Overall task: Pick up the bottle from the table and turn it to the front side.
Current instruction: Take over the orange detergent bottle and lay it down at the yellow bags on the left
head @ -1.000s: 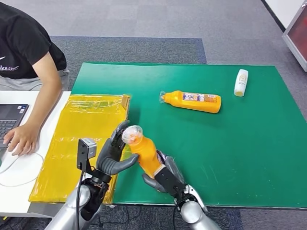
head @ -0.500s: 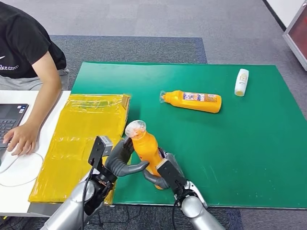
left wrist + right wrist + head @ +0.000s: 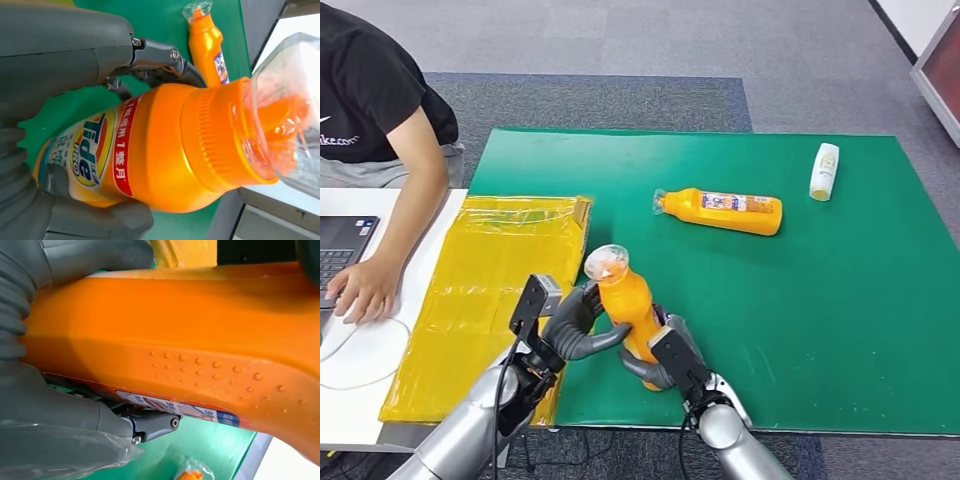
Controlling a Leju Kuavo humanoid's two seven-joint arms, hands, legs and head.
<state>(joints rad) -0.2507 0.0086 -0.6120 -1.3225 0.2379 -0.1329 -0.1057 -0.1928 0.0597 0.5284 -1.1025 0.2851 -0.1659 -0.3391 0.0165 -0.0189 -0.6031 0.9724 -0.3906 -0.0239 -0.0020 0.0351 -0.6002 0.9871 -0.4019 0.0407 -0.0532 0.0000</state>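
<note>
The held bottle (image 3: 628,305) has its base hidden behind the right hand (image 3: 663,358); the small white bottle's (image 3: 823,171) label is unreadable.

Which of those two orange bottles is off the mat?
The near orange bottle, held up between the left hand and right hand. The far orange bottle lies flat on the green mat.

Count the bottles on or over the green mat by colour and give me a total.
Orange plastic detergent bottles: 2, one held by both robot hands, one lying on the green mat.
White plastic bottles: 1, small, lying near the mat's far right.
Total: 3.
</note>
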